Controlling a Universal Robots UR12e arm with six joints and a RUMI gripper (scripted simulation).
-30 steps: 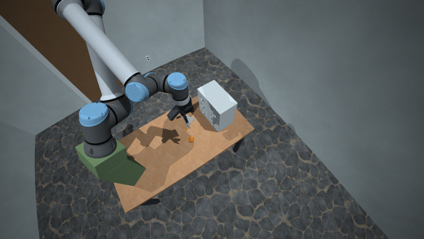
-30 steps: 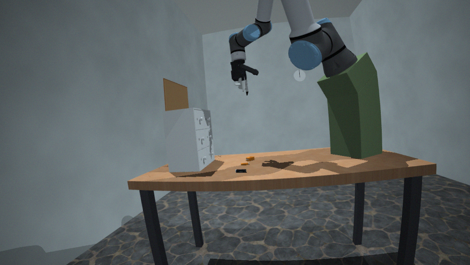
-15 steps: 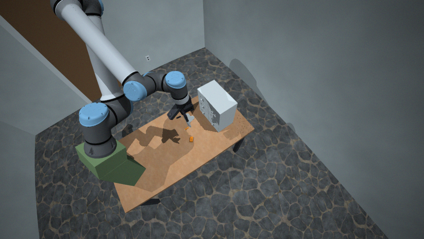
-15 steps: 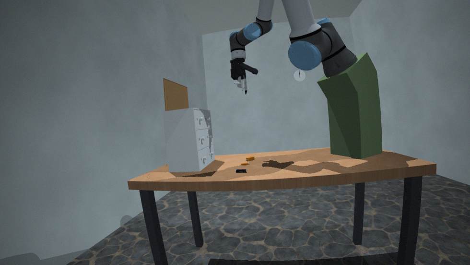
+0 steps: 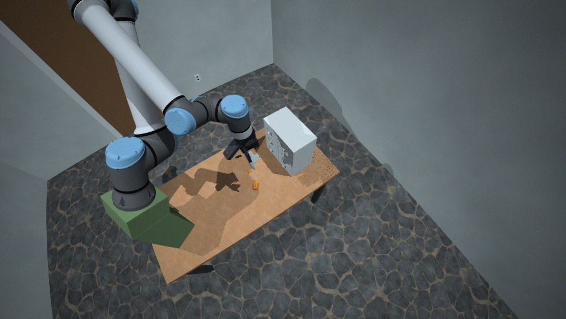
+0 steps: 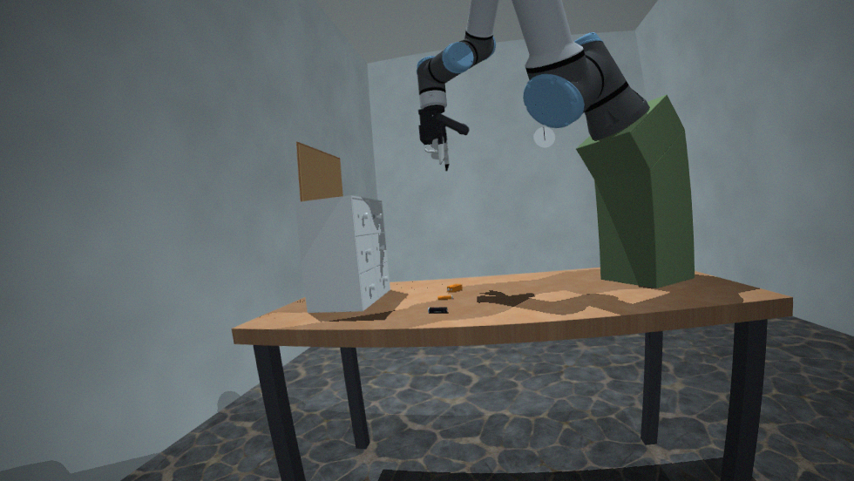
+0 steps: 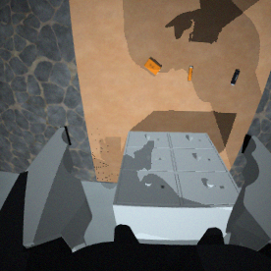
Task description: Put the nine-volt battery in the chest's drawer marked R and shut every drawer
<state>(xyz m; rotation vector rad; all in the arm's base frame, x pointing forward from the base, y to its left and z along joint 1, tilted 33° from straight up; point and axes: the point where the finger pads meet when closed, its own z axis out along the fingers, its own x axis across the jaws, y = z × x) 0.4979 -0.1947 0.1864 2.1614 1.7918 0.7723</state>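
Above the table (image 5: 237,233) (image 6: 513,336) (image 7: 105,74), my gripper (image 5: 255,162) (image 6: 440,159) (image 7: 156,131) hangs with its 2 fingers spread wide, nothing between them. On the tabletop lies a boxy orange block (image 5: 255,185) (image 6: 454,287) (image 7: 152,66), apparently the nine-volt battery, beside 1 thin orange item (image 5: 249,171) (image 6: 444,297) (image 7: 190,74). Near them is 1 dark cylinder (image 5: 238,156) (image 6: 437,309) (image 7: 236,77). The chest (image 5: 290,132) (image 6: 331,256) (image 7: 172,221) stands upright, its 6 drawers shut.

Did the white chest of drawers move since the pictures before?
No. In the top view, the white chest looks just as far from the right-hand corner of the table as before, so it went neither way.
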